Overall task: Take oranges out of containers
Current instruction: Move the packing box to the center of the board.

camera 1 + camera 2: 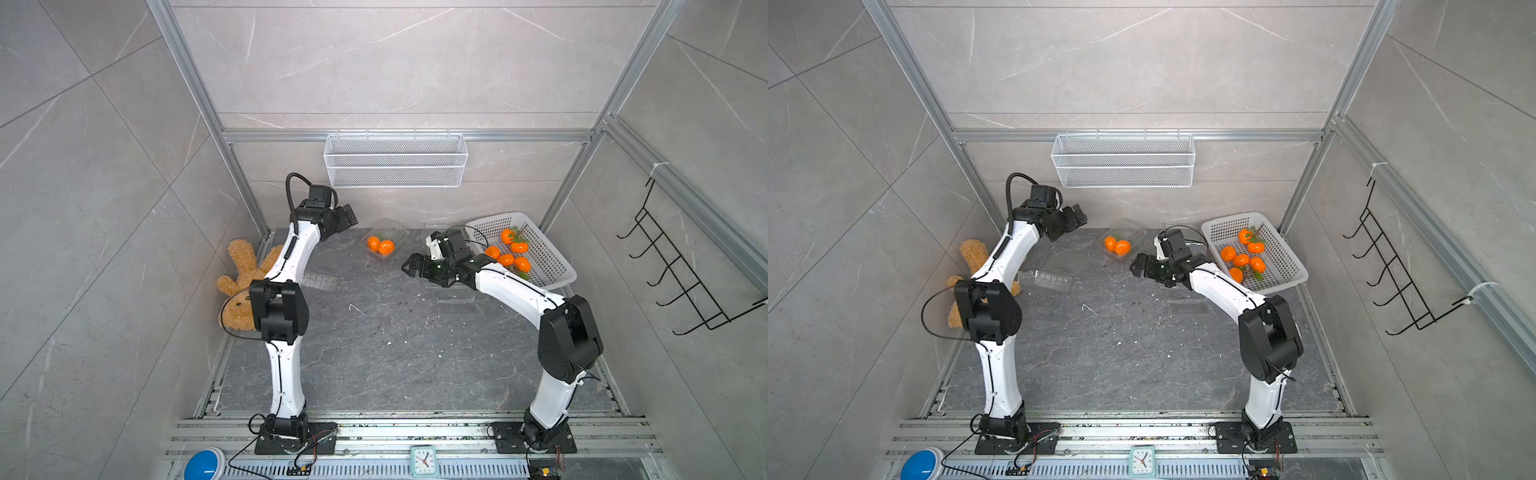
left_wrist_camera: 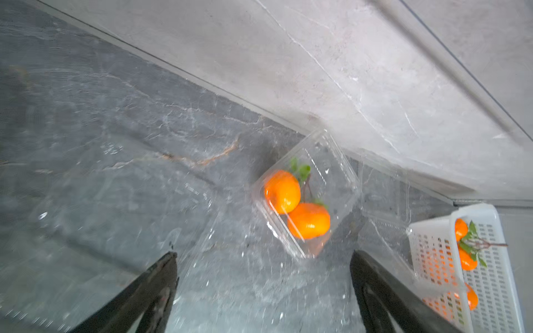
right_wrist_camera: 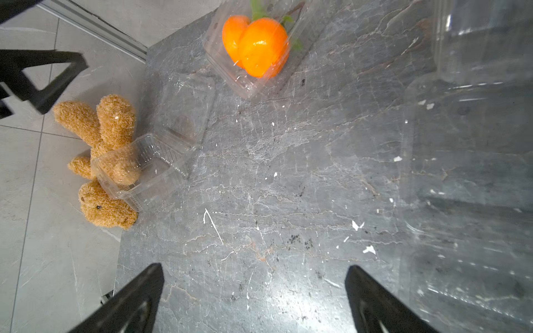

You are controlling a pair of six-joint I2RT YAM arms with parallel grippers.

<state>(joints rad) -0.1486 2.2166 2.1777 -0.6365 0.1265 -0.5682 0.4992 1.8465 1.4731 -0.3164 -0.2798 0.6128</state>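
Dark tabletop (image 1: 374, 353): two oranges (image 2: 282, 190) in clear container (image 2: 337, 173), others (image 1: 519, 247) in white basket (image 1: 548, 266); left and right jaws wide.

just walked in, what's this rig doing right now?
Two arms are moving oranges out of clear clamshell containers. Six oranges lie in the white basket. The other two oranges sit in a container at the back of the table. The left hand and the right hand are both open and hold nothing, one on each side of that container. An empty container lies against the plush toy.
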